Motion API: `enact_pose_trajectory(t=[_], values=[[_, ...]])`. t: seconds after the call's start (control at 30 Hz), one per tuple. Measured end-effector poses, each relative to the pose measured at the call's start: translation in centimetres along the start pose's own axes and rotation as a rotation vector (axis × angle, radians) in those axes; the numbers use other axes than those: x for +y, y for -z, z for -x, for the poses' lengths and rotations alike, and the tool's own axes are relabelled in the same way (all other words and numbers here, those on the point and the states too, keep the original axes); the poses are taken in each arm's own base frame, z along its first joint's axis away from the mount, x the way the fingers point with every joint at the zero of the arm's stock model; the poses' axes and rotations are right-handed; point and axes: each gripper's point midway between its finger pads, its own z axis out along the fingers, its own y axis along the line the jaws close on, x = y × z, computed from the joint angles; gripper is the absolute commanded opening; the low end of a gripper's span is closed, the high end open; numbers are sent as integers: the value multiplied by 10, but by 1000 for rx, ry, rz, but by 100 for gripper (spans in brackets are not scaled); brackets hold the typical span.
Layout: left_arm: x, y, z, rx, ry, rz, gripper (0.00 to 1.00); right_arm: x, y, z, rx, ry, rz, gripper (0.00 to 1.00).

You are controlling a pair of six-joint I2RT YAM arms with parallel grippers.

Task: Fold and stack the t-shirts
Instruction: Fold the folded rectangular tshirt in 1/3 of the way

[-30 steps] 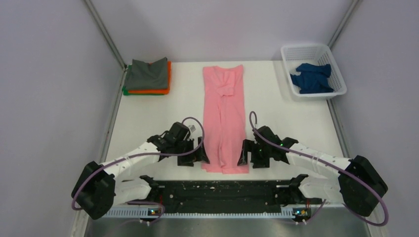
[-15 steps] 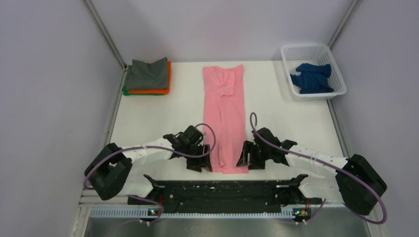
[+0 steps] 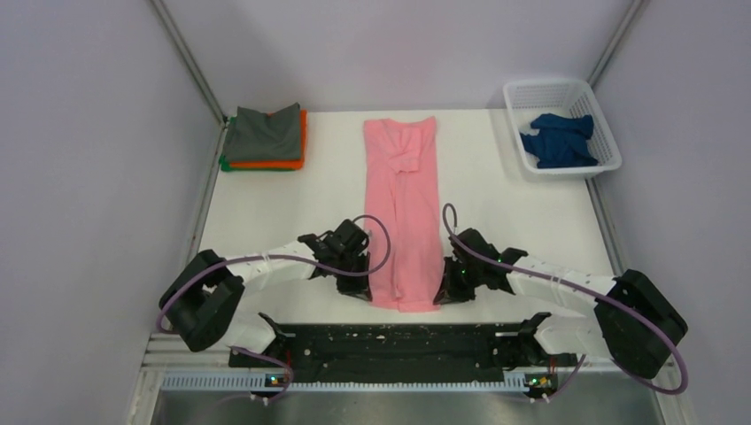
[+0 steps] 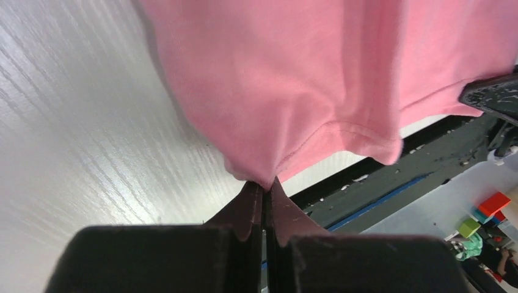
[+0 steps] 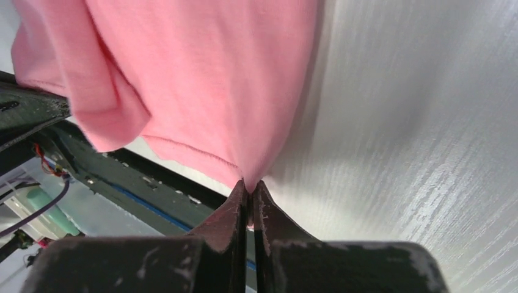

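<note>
The light pink t-shirt (image 3: pixel 403 212) is seen laid out as a long strip down the middle of the table (image 3: pixel 266 221), collar end far, hem near the arm bases. Its two near corners are now pinched. The left gripper (image 4: pixel 264 188) is clamped on the left hem corner, jaws pressed together with a nub of pink cloth drawn up between them. The right gripper (image 5: pixel 250 186) is clenched in the same way on the right hem corner.

A second ago both grippers were open at the hem corners, each with a finger already over the cloth. Since then they have closed on the corners, and the hem is now drawn in narrower than before. The left arm's elbow has also been swung closer to the table.

The folded stack stays at the far left, dark grey t-shirt (image 3: pixel 263 133) on top, orange (image 3: pixel 285 163) and green (image 3: pixel 225 164) edges showing beneath. The navy blue t-shirt (image 3: pixel 556 139) lies crumpled in the white basket (image 3: pixel 549 91) at the far right.
</note>
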Motion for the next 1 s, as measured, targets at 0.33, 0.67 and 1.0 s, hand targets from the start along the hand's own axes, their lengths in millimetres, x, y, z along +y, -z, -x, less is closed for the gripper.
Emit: enact_pose_trajectory(t=[0.33,0.67,1.0], values=[[-47,42,66,-143,-60,-93,0,54,22,54,-98,87,90,0],[-35,66,188,-314,74,-95,0,57,29,156,-223,54,69,0],[-15,67,301,-413,152,-111,0,50,26,258,-327,1,103,0]])
